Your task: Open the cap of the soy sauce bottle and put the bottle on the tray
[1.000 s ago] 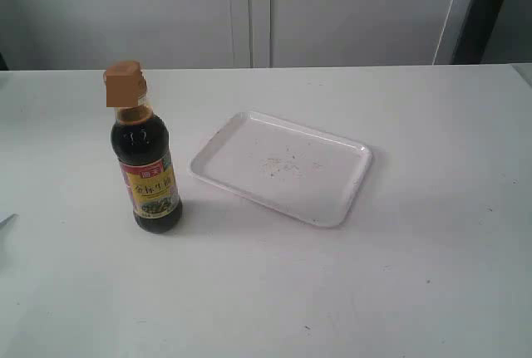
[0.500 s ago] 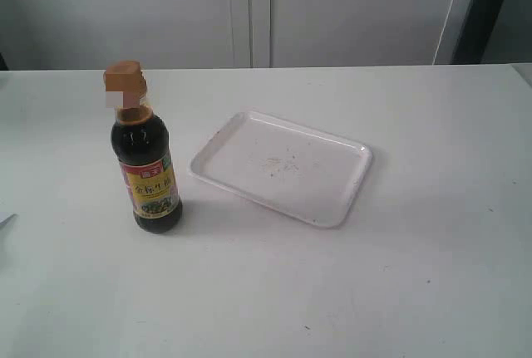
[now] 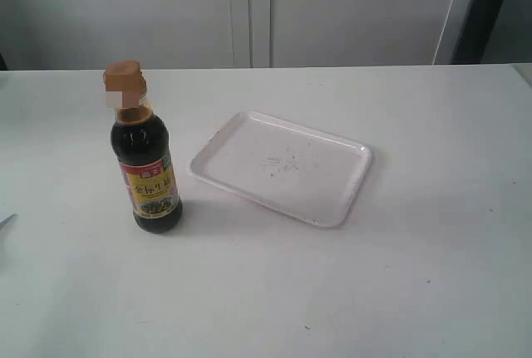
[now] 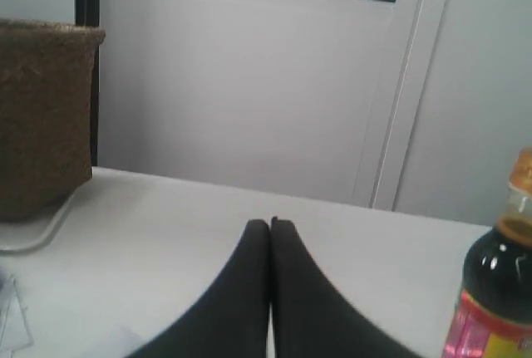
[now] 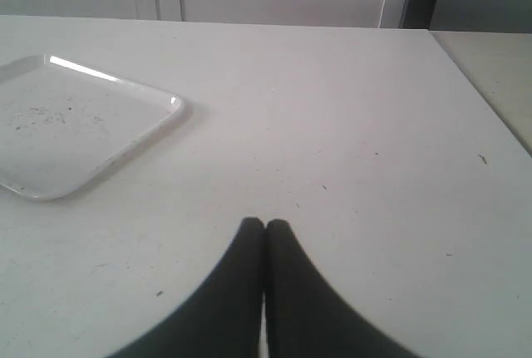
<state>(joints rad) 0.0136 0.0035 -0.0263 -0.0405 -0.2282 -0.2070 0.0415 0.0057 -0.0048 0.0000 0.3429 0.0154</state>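
The soy sauce bottle stands upright on the white table, left of the tray. Its orange-brown cap looks closed on the narrow neck. The tray lies empty, with a few dark specks on its floor. In the left wrist view my left gripper is shut with nothing in it, and the bottle stands off to one side, apart from it. My right gripper is shut and empty, low over bare table, with the tray some way off. Neither gripper shows in the exterior view.
A brown woven basket with a white cable beside it stands at the table's far end in the left wrist view. White cabinet doors stand behind the table. The table's right edge is near the right gripper.
A small pale sliver at the exterior view's left edge stays in place between frames. The bottle and tray have not moved.
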